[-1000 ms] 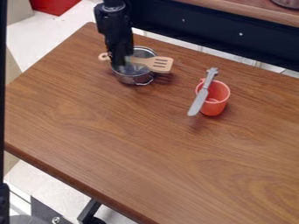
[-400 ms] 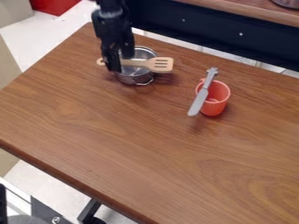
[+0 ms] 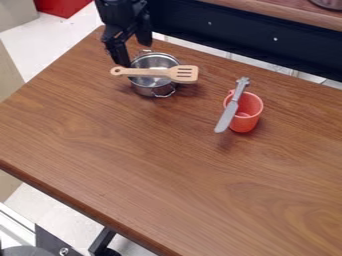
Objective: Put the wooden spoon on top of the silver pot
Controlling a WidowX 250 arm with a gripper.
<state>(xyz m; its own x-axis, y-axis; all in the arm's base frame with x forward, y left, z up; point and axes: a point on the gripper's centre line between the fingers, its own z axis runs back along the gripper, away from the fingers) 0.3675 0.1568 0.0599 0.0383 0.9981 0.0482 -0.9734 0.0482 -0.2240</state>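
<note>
The wooden spoon lies across the top of the silver pot, resting over its rim. Taking 12 o'clock as the top edge of the view, its slotted head points to 3 o'clock and its handle, with a round hole at the end, to 9 o'clock; both ends reach out beyond the pot. Three dark slots show in the head.

The black pincer hangs from the top edge of the view, with the spoon's middle at 5 o'clock from it. Its two fingers stand wide apart, and it has hold of nothing. The lower finger comes down near the spoon's handle, while the other is higher up, towards 1 o'clock from it.

The pot stands upright on the brown wooden desk, near the corner at 11 o'clock, with one wire handle at its 5 o'clock side. Well apart from it, towards 4 o'clock, stands a red cup. A grey knife lies across the cup's rim, its handle pointing to 1 o'clock and its blade to 7 o'clock.
</note>
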